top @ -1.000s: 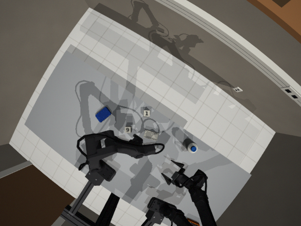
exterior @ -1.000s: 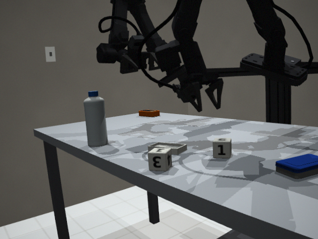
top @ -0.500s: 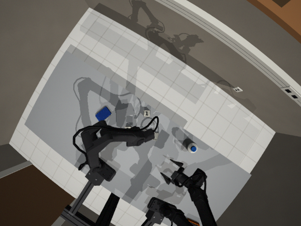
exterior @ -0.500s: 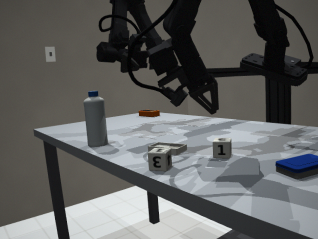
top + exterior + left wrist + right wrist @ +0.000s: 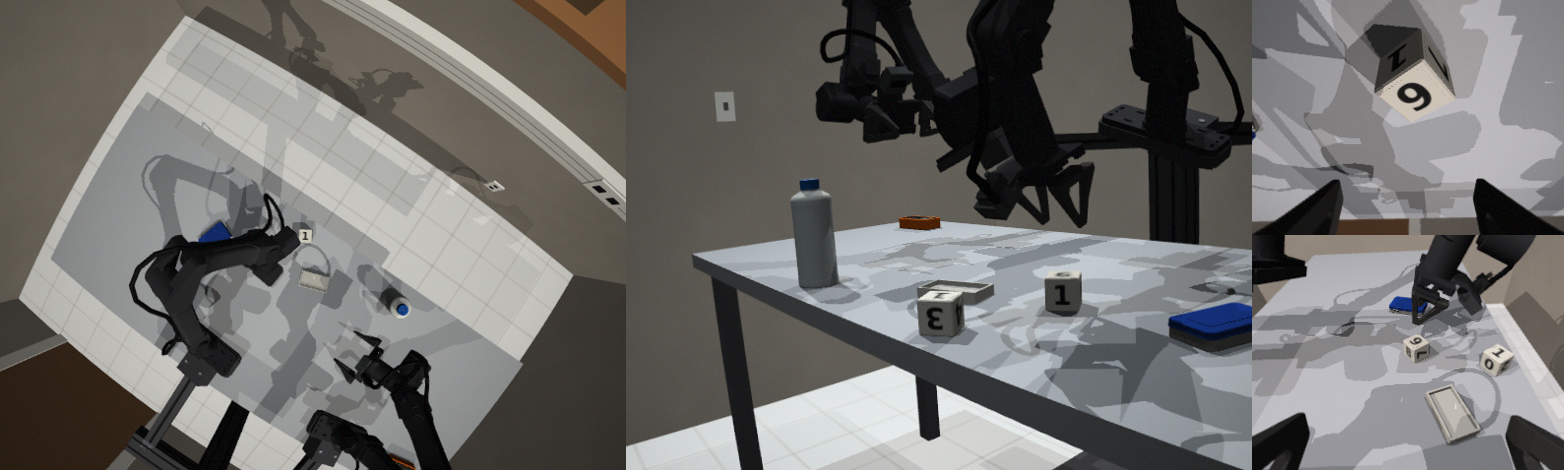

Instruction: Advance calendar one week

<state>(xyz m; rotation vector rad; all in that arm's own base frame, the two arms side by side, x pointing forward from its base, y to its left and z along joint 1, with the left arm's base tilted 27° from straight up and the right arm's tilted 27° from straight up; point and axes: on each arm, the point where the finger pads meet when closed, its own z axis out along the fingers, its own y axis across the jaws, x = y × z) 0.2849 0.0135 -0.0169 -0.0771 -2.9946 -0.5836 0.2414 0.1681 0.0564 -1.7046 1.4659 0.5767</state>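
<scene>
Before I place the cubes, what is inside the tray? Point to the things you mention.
Nothing shows in the tray point(image 5: 303, 285) point(image 5: 981, 296) point(image 5: 1465, 437); its floor is bare in the right wrist view. The exterior view hides part.
</scene>
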